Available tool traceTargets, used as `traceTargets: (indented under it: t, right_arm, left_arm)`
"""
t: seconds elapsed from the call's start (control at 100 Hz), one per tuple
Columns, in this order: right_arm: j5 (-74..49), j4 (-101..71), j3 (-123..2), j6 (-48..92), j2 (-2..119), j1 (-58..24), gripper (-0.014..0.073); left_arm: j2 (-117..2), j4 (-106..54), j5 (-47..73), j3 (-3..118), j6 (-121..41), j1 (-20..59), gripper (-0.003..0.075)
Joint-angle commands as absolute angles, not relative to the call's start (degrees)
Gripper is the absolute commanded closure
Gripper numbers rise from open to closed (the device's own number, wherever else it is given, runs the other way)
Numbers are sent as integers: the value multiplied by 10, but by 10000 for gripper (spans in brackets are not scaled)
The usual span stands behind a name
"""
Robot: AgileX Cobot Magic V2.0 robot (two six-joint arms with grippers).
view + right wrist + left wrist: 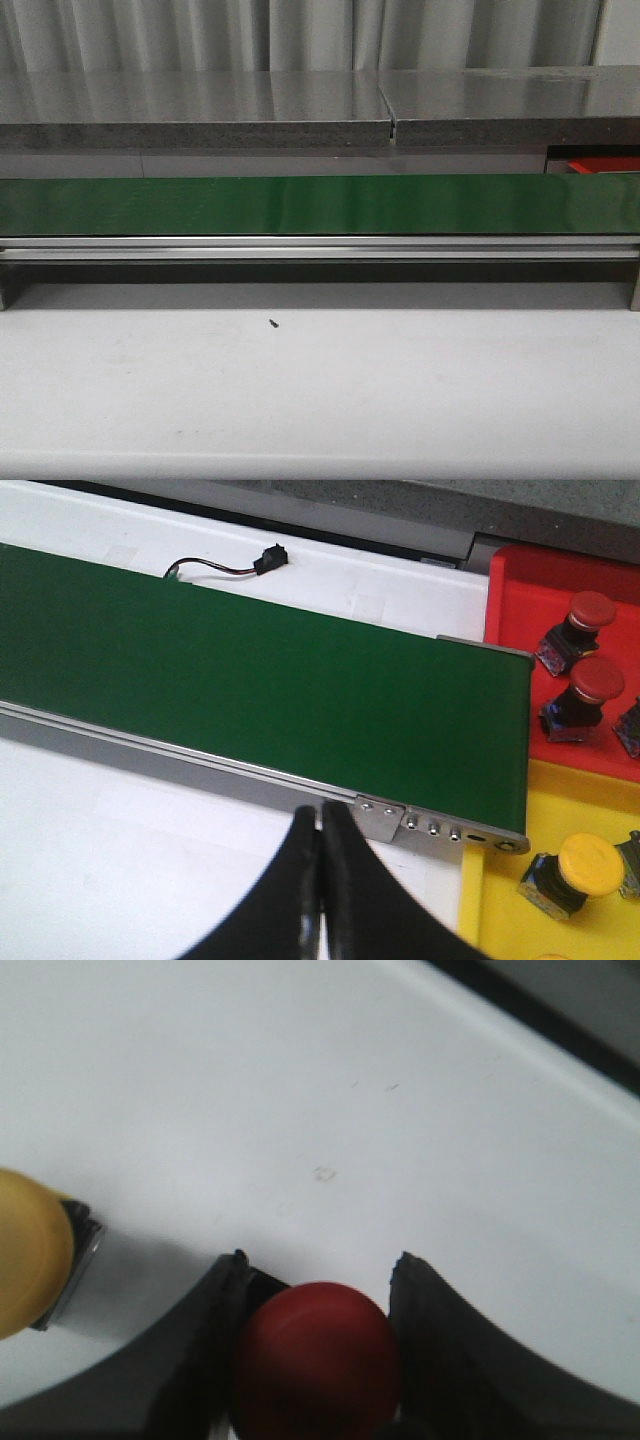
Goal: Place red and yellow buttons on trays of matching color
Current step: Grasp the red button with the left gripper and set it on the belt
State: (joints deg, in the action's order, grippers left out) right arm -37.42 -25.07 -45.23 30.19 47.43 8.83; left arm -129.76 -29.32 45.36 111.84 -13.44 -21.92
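In the left wrist view a red button [318, 1360] sits between the dark fingers of my left gripper [320, 1265], which is shut on its dome from both sides. A yellow button [30, 1250] lies on the white table just beside it. In the right wrist view my right gripper [321, 815] is shut with nothing in it, near the end of the belt. Beyond it, the red tray [520, 590] holds red buttons [590, 610] and the yellow tray [510, 920] holds yellow buttons [588, 863]. Neither gripper shows in the front view.
A green conveyor belt [320, 205] with a metal rail runs across the table; its end [480, 780] meets the trays. A corner of the red tray [605, 163] shows at far right. A small dark speck [272, 323] lies on the white table. A loose cable plug [268, 558] lies behind the belt.
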Motion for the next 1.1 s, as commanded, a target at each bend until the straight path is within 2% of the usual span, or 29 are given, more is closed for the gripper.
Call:
traceTargets:
  t: [0.0,0.34,0.66,0.88,1.09]
  right_arm:
    - [-343,-258,-468,306,468,88,660]
    - [-343,-258,-468,306,468,88,660]
    - [-343,-258,-468,306,468,88,660]
    - [-343,-258,-468,306,468,88,660]
    - [-343,-258,-468,306,468,88,660]
  left_arm:
    - [-1211,-343,438,1139,-151,-218,739]
    - [-1106,-356,507,1127,-151,-218,739]
    - [-1014,-438,467,951,-217,-206,739]
    - [-1012,-443,429,869,-232,-167,739]
    - [-1031,-442,420,862,-244,-141,739]
